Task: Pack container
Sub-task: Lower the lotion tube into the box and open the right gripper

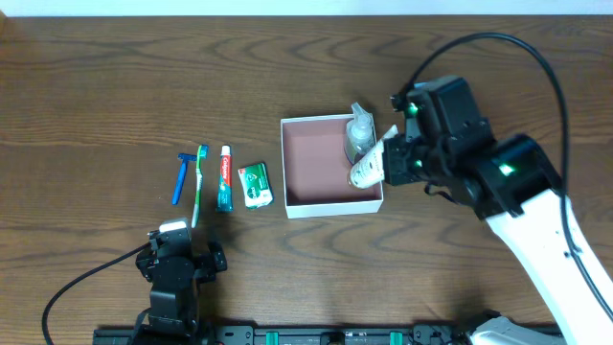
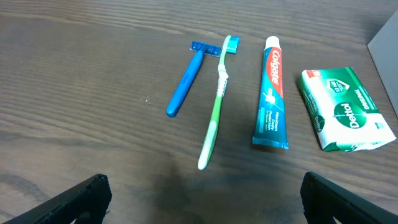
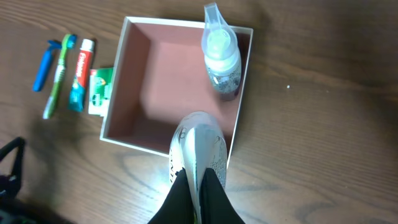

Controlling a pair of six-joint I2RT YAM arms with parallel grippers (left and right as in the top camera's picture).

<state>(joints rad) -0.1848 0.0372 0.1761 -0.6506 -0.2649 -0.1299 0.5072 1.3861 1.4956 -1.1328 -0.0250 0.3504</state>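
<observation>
Closest thing in the right wrist shot is the right gripper (image 3: 196, 185), jaws clamped on the bottom end of a white tube (image 3: 198, 144). The tube's other end pokes out over the near right corner of the container (image 3: 168, 81). Can't tell if the tube is touching the rim or just hanging above it.

The container itself sits about mid-table, a bit right of centre: white walls, pinkish-brown inside, and most of the floor is bare. A small clear bottle (image 3: 221, 57) with a pale spout top sits in the far right corner, up against the right wall. Honestly can't say whether it's standing or leaning.

Left of the box, four toiletries are lined up side by side on the dark wood table (image 2: 74, 93). Going outward from the box there's a green-and-white soap packet (image 2: 344, 109) just beside the left wall but not touching. Next come a Colgate toothpaste tube (image 2: 272, 93), a green toothbrush (image 2: 216, 106) and a blue razor (image 2: 185, 84). The razor head and the brush head nearly meet at the far end, while their handles angle apart.

The left gripper (image 2: 205, 208) is near the table's front edge, on the near side of that row. Its jaws are spread wide with nothing between them, and it's well apart from the box.
</observation>
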